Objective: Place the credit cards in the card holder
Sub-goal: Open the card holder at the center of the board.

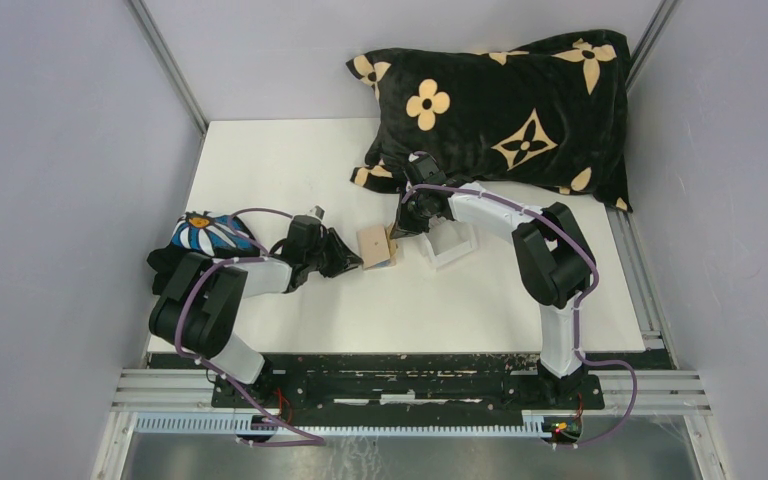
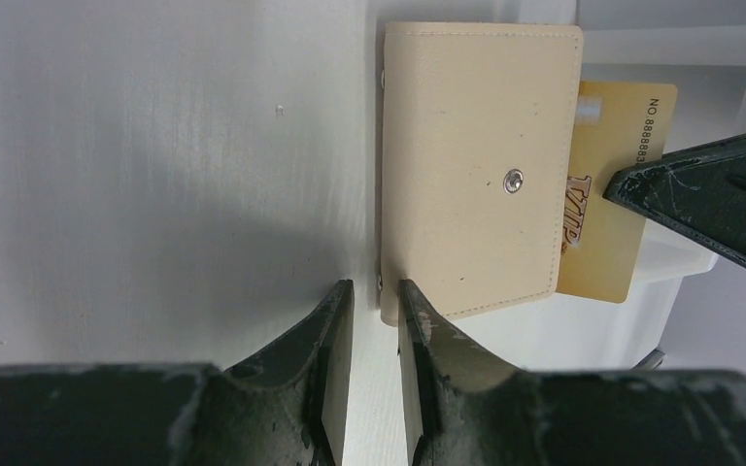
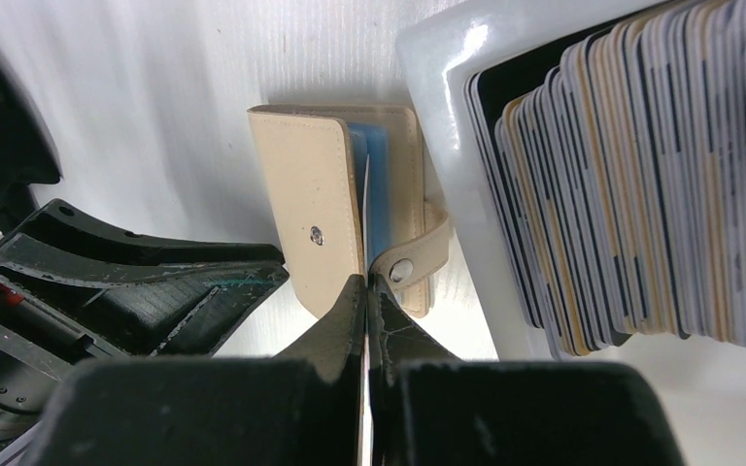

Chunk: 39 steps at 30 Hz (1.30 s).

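Observation:
The tan card holder (image 1: pixel 374 246) sits mid-table between my grippers. In the right wrist view it (image 3: pixel 306 194) stands partly open, with a blue card (image 3: pixel 377 184) inside and its snap tab (image 3: pixel 418 260) hanging loose. My right gripper (image 3: pixel 365 282) is shut on a thin card held edge-on at the holder's opening. The left wrist view shows this as a yellow card (image 2: pixel 610 204) sticking out past the holder (image 2: pixel 476 165). My left gripper (image 2: pixel 376 291) has a narrow gap with nothing in it. Its tips are at the holder's near corner. In the top view both the left gripper (image 1: pixel 352 258) and the right gripper (image 1: pixel 403 228) flank the holder.
A white plastic box (image 3: pixel 437 68) packed with several cards (image 3: pixel 631 184) stands just right of the holder, and it also shows in the top view (image 1: pixel 450 245). A black flowered pillow (image 1: pixel 505 105) lies at the back right. A daisy-print pouch (image 1: pixel 205 235) lies at the left edge.

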{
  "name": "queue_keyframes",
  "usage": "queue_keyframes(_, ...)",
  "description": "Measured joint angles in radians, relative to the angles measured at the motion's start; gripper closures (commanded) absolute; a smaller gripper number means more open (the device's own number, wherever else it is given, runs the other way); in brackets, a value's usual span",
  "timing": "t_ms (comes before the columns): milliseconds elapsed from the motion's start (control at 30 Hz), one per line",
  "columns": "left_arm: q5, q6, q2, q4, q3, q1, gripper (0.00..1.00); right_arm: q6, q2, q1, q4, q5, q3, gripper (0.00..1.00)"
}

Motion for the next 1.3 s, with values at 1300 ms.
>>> queue_keyframes(1300,-0.022,0.043,-0.047,-0.034,-0.028,0.0,0.7,-0.003,0.0,0.042,-0.017,-0.01,0.071,0.99)
